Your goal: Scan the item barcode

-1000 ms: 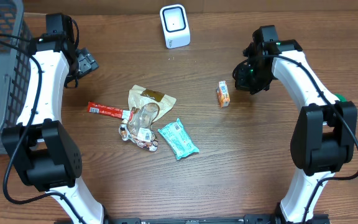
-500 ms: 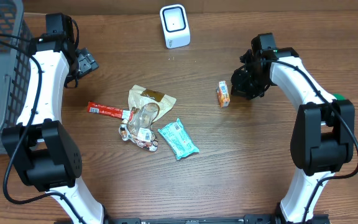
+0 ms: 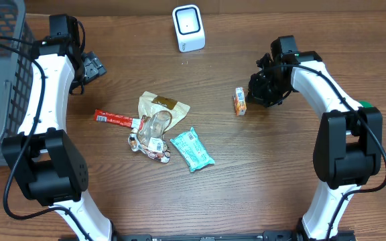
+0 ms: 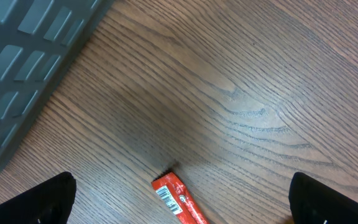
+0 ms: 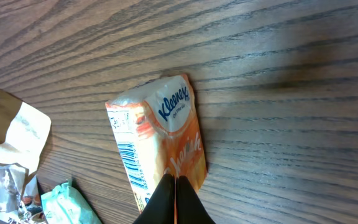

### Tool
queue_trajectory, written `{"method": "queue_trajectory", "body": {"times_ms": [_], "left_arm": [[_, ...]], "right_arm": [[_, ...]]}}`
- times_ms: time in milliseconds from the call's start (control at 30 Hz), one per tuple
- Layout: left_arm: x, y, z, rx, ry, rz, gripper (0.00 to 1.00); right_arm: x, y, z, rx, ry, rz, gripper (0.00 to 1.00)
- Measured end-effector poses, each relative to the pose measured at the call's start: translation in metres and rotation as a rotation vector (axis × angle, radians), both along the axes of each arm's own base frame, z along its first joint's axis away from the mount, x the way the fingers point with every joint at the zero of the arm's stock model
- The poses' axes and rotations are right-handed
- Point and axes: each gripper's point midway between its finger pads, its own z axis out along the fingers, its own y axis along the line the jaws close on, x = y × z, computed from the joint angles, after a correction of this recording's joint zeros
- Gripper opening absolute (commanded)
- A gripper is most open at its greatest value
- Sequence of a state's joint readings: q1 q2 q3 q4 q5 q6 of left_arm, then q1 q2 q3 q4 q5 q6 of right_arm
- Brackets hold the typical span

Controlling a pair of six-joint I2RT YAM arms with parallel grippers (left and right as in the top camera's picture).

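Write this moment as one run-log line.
left gripper: open, above red bar | right gripper: shut, tips at Kleenex pack | scanner: no item

Kleenex pack (image 3: 240,101) | orange, standing on its narrow side, barcode showing | scanner (image 3: 188,28) | white, upright, well apart

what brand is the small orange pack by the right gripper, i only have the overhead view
observer: the right wrist view reads Kleenex on the orange tissue pack.
operator: any barcode showing on it
observer: yes, a blue barcode runs along its pale side face, left of the logo in that view.
operator: is the right gripper open
observer: no, the right gripper is shut, tips together over the pack's near edge; whether they touch it I cannot tell.
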State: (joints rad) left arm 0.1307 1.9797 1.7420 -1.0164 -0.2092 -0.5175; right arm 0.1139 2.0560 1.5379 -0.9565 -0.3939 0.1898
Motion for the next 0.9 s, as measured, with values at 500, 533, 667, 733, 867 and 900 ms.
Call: {"method": "queue_trajectory", "body": {"times_ms": [500, 533, 667, 733, 867, 900], "left_arm": [[0.000, 0.000, 0.000, 0.000, 0.000, 0.000, 1.00], [0.000, 0.000, 0.000, 0.000, 0.000, 0.000, 1.00], [0.000, 0.000, 0.000, 0.000, 0.000, 0.000, 1.00], [0.000, 0.000, 0.000, 0.000, 0.000, 0.000, 1.00], [0.000, 0.000, 0.000, 0.000, 0.000, 0.000, 1.00], [0.000, 0.000, 0.000, 0.000, 0.000, 0.000, 1.00]], "right_arm": [[-0.003, 0.016, 0.002, 0.021, -0.005, 0.033, 0.04], [-0.003, 0.018, 0.002, 0.021, -0.007, 0.039, 0.04], [-0.006, 0.040, 0.003, 0.026, -0.024, 0.090, 0.05], [-0.006, 0.048, 0.003, 0.028, -0.041, 0.110, 0.09], [-0.006, 0.066, 0.004, 0.028, -0.070, 0.146, 0.26], [-0.006, 0.068, 0.004, 0.016, -0.079, 0.157, 0.27]]}}
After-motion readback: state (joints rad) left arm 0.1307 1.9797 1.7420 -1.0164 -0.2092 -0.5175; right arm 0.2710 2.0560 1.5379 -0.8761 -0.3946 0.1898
